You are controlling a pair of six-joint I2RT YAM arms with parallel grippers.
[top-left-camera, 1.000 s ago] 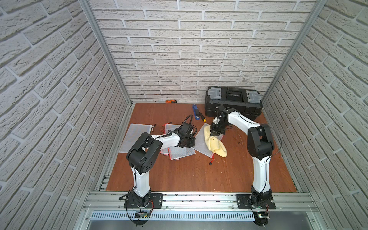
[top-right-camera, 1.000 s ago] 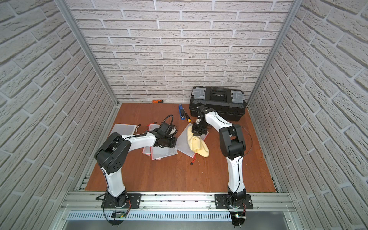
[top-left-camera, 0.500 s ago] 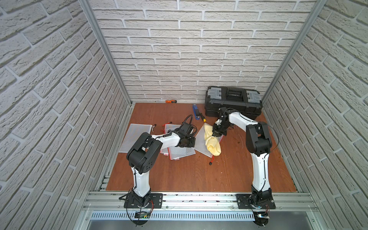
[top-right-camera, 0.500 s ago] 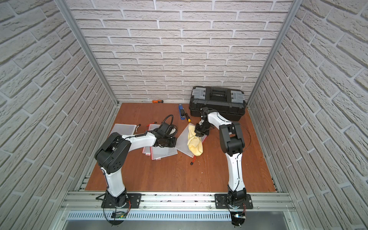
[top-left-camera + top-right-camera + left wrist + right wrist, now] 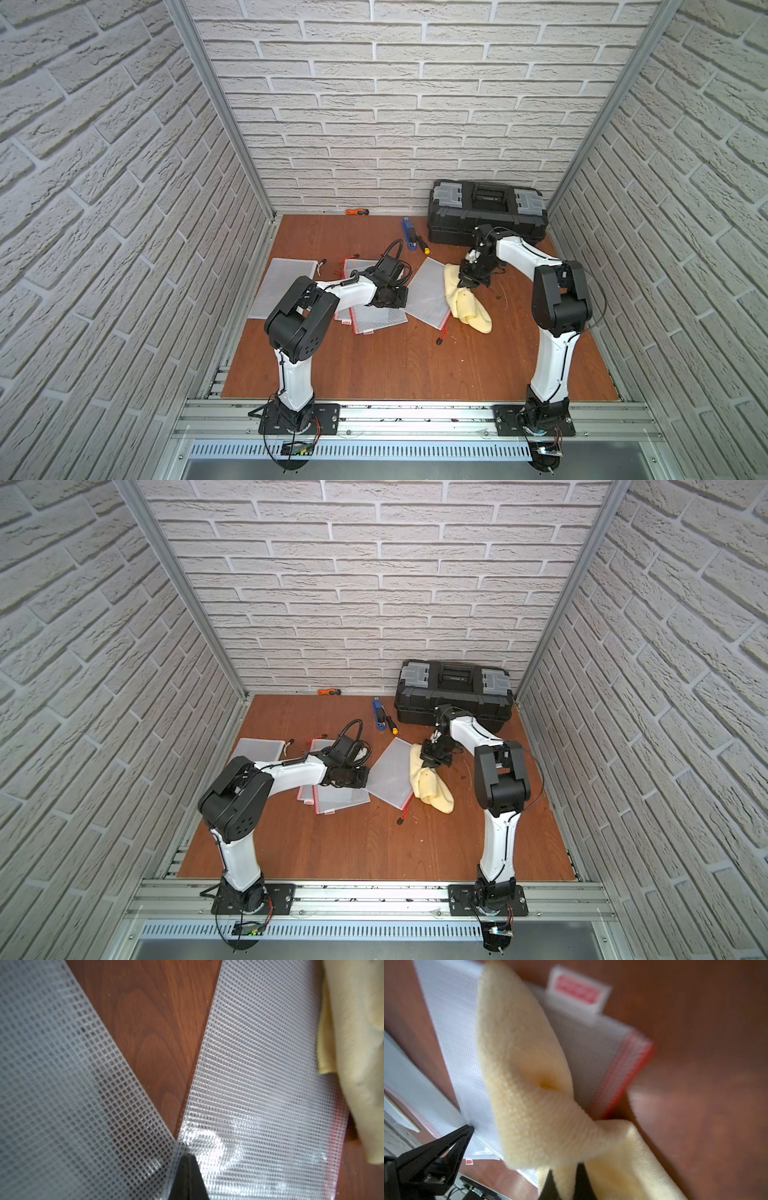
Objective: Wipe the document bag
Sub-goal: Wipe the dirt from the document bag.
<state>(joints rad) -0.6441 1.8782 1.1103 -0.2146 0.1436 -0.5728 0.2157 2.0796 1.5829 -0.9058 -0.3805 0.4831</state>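
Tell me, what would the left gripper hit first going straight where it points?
The mesh document bag: the left gripper seems to touch its corner. Past that lies the yellow cloth, though depth is unclear.

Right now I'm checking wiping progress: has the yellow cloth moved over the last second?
Yes. The yellow cloth, in the right gripper, has slid to the robot's right; its loose end lies farther from the black pull tab.

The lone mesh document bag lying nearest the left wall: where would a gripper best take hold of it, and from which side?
Probably the zipper pull cord at the far right corner of the mesh document bag, approached from above. The bag lies flat on the table, offering no raised edge; the cord sticks out past the corner.
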